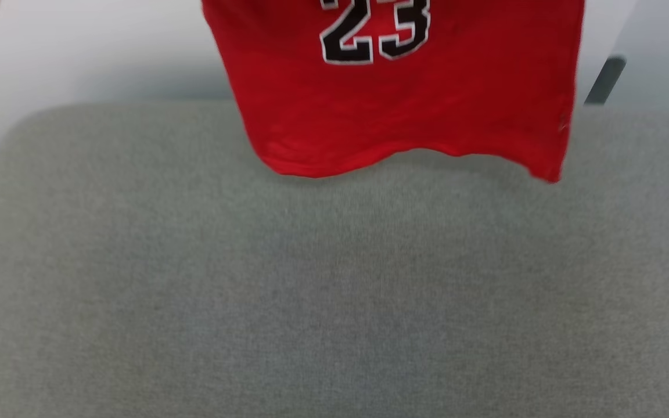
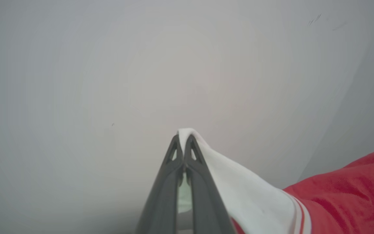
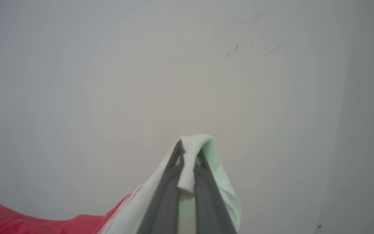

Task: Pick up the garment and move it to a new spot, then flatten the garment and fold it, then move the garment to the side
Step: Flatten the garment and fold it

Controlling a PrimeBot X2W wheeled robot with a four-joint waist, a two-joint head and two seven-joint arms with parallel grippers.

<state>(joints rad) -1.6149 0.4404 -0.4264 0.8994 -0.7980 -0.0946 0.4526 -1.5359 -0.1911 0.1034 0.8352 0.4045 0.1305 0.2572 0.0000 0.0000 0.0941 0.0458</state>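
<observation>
The garment (image 1: 404,98), a red jersey with a black-and-white "23", hangs in the air at the top of the head view. Its lower hem hovers just above the far edge of the grey table (image 1: 334,290). In the left wrist view my left gripper (image 2: 183,139) is shut on a white sleeve of the garment (image 2: 248,191), and red cloth trails to the lower right. In the right wrist view my right gripper (image 3: 188,146) is shut on the other white sleeve of the garment (image 3: 190,162), with red cloth at the lower left.
The grey cloth-covered table spreads across the lower head view with rounded far corners. A pale wall (image 1: 79,52) stands behind it. A dark grey upright piece (image 1: 604,78) shows at the right behind the table.
</observation>
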